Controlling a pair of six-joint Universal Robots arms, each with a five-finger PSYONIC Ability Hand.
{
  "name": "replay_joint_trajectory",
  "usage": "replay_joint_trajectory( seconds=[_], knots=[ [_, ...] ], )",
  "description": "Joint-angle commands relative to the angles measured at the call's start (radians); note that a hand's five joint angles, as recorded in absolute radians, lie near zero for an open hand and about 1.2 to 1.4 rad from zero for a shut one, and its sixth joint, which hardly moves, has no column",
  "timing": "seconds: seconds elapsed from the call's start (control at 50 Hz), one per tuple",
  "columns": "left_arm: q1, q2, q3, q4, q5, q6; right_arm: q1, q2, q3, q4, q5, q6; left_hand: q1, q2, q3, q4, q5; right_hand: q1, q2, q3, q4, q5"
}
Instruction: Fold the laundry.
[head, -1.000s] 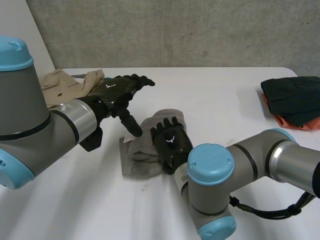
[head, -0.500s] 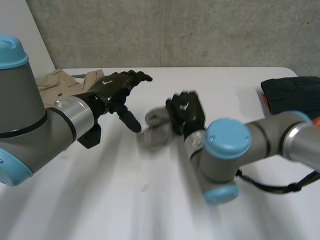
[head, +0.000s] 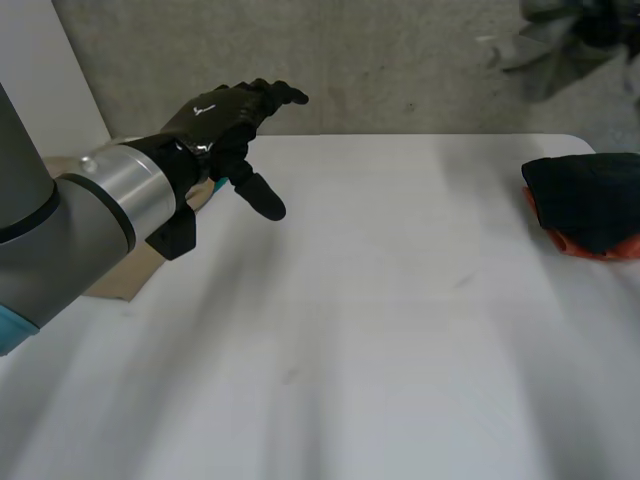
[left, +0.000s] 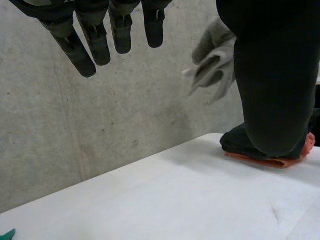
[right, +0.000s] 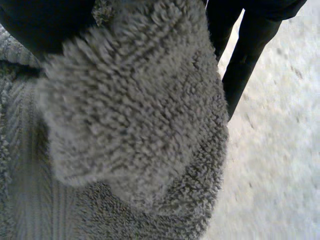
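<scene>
Grey fleecy cloth (head: 545, 45) has left the table (head: 400, 300) and now hangs high above the folded pile (head: 585, 205), clutched in the right hand (right: 257, 30). Left hand (head: 225, 115) is spread and empty. Stacking likely next.

There is one grey cloth (right: 125, 125), one tan garment (head: 125, 275) and one pile of two folded pieces, one dark piece (head: 585, 195) and one orange piece (head: 590, 248). I count one white table (head: 380, 320) and two black hands, the left hand (head: 225, 110) and the right hand (right: 250, 45).
</scene>
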Motion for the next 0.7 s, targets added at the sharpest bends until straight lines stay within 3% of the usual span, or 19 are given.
replay_joint_trajectory(
  seconds=[0.02,0.24,0.34,0.46,0.5,0.56,0.7],
  knots=[
    [-0.01,-0.008,-0.037,0.005,0.0,0.007,-0.258,0.165,-0.061,-0.057,-0.285,0.165,-0.027,-0.034,-0.04,-0.033,-0.05,0.392,0.279,0.269,0.202,0.332],
    [-0.036,-0.063,-0.057,0.017,-0.005,0.013,-0.444,0.377,0.031,-0.209,-0.501,0.202,-0.027,-0.034,-0.04,-0.033,-0.05,0.392,0.279,0.269,0.202,0.332],
    [-0.047,-0.085,-0.055,0.017,-0.011,0.011,-0.47,0.403,0.068,-0.215,-0.555,0.202,-0.027,-0.034,-0.04,-0.033,-0.05,0.392,0.279,0.269,0.202,0.332],
    [-0.058,-0.096,-0.046,0.014,-0.011,0.014,-0.47,0.368,0.12,-0.243,-0.563,0.201,-0.027,-0.034,-0.04,-0.033,-0.05,0.392,0.279,0.269,0.202,0.332],
    [-0.061,-0.094,-0.049,0.012,-0.012,0.017,-0.472,0.348,0.137,-0.26,-0.548,0.205,-0.027,-0.034,-0.04,-0.033,-0.05,-0.222,-0.335,-0.345,-0.412,-0.282],
    [-0.059,-0.09,-0.052,0.012,-0.012,0.021,-0.472,0.319,0.167,-0.258,-0.502,0.21,-0.027,-0.034,-0.04,-0.033,-0.05,-0.779,-0.891,-0.902,-0.969,-0.838],
    [-0.052,-0.074,-0.055,0.011,-0.011,0.019,-0.481,0.218,0.278,-0.208,-0.423,0.207,-0.027,-0.034,-0.04,-0.033,-0.05,-0.83,-0.943,-0.953,-1.02,-0.89]
  ],
)
